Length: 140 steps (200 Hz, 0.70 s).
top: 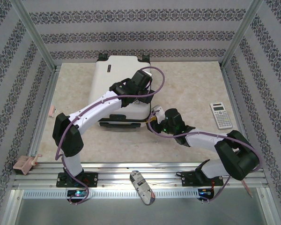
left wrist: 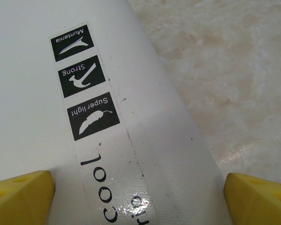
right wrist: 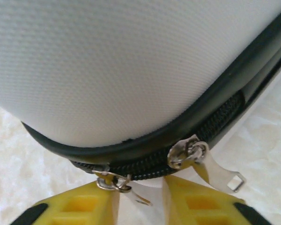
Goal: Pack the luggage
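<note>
Closing stage of packing, top external and wrist views. The luggage (top: 116,70) is lying flat on the table (top: 192,93), toward the far side, with its white lid down on the shell. The step in hand appears to be zipping it shut. The left gripper (left wrist: 139,199) is hovering over the lid beside the printed marks (left wrist: 79,82), its yellow fingers (left wrist: 21,194) standing wide apart and grasping nothing. The right gripper (right wrist: 140,201) is sitting low at the near right corner of the case, facing the black zipper band (right wrist: 145,169). Two sliders are resting on that band: the left slider (right wrist: 110,180), whose flat pull tab (right wrist: 141,200) is hanging into the narrow gap between the jaws, and the right slider (right wrist: 189,152), whose tab (right wrist: 225,176) is lying free to one side. Whether the pads are already pinching the first tab cannot be told. How much of the band is zipped cannot be told either. The next move probably calls for a firm pinch on that thin tab and a steady pull along the curved corner, with the left arm possibly pressing the lid so the case is not sliding.
</note>
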Available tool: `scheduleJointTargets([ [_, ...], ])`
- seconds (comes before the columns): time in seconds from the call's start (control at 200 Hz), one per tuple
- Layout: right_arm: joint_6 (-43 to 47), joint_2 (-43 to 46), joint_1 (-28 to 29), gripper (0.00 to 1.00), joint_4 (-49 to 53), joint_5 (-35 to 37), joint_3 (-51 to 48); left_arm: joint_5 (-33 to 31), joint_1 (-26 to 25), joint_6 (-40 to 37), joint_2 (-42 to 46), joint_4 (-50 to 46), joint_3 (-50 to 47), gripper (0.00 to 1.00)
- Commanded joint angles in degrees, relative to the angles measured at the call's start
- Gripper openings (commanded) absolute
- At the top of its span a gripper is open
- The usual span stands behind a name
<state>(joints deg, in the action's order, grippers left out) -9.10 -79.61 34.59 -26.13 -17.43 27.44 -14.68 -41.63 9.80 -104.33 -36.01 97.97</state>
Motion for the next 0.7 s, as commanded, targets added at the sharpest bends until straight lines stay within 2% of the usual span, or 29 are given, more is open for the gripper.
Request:
scheduleJointTargets([
  [0.0, 0.7, 1.5, -0.9, 0.22, -4.2, -1.7, -1.0, 0.6, -0.3, 0.7, -1.9, -1.5, -0.3, 0.94],
  [0.14, 0.8, 2.3, -1.4, 0.07, -3.9, -2.3, -1.5, 0.9, -0.3, 0.7, -2.7, -1.5, -0.1, 0.93],
  [0.25, 0.7, 2.4, -1.8, 0.00, -3.7, -2.3, -1.6, 0.7, -0.3, 0.7, -3.0, -1.7, 0.1, 0.93],
  [0.445, -0.2, 3.0, -2.6, 0.00, -1.7, -0.2, -1.1, -1.0, -0.2, 0.5, -3.5, -2.4, -0.5, 0.93],
  [0.694, -1.8, 3.7, -5.0, 0.00, 3.6, 1.9, 1.2, -0.2, 0.5, 0.6, -4.0, -2.1, -2.1, 0.91],
])
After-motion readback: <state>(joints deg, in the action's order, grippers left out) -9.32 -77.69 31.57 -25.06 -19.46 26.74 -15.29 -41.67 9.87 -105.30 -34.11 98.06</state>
